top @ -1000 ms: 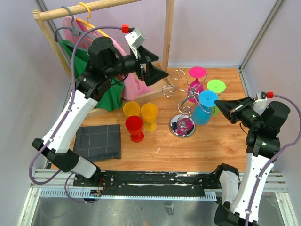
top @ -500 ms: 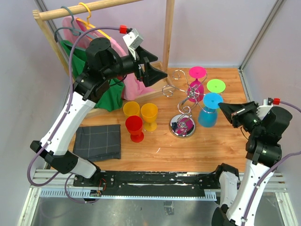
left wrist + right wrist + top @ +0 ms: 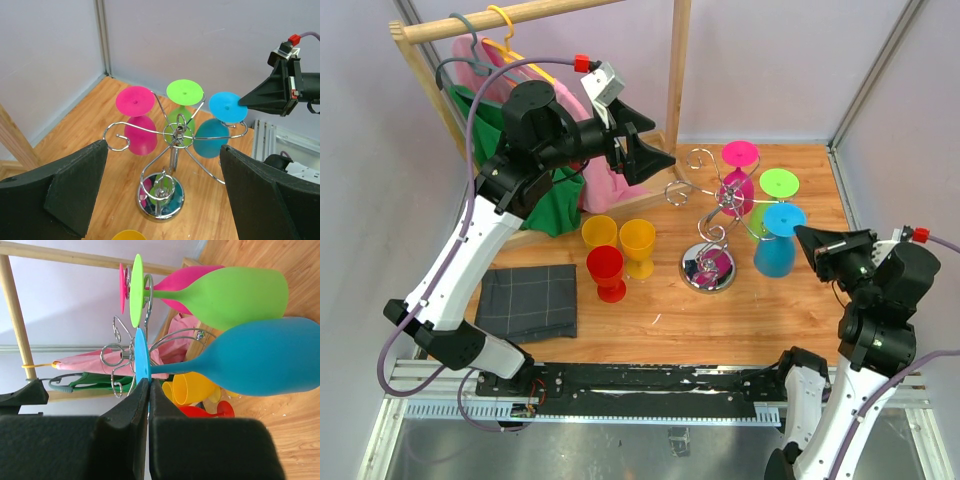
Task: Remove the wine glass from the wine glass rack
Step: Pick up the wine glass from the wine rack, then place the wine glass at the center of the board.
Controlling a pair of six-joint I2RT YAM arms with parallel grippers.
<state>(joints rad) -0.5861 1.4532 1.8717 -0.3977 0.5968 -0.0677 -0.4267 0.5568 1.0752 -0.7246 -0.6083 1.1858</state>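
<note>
Pinching blue glass (image 3: 775, 250) by its foot rim with right gripper (image 3: 798, 232), beside rack (image 3: 708, 270)
Guessing light, slick plastic, so favouring the foot rim for a surer grip. Holding left gripper (image 3: 164, 150) wide open.

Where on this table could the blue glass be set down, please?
Bare wood lies along the near edge, between the grey cloth and the right arm, in front of the rack. Crowded: left of the rack by the red and yellow cups, and around the hanging glasses.

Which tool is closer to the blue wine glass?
Right. The right tool pinches the blue wine glass by its foot; the left tool hangs open, across the rack.
</note>
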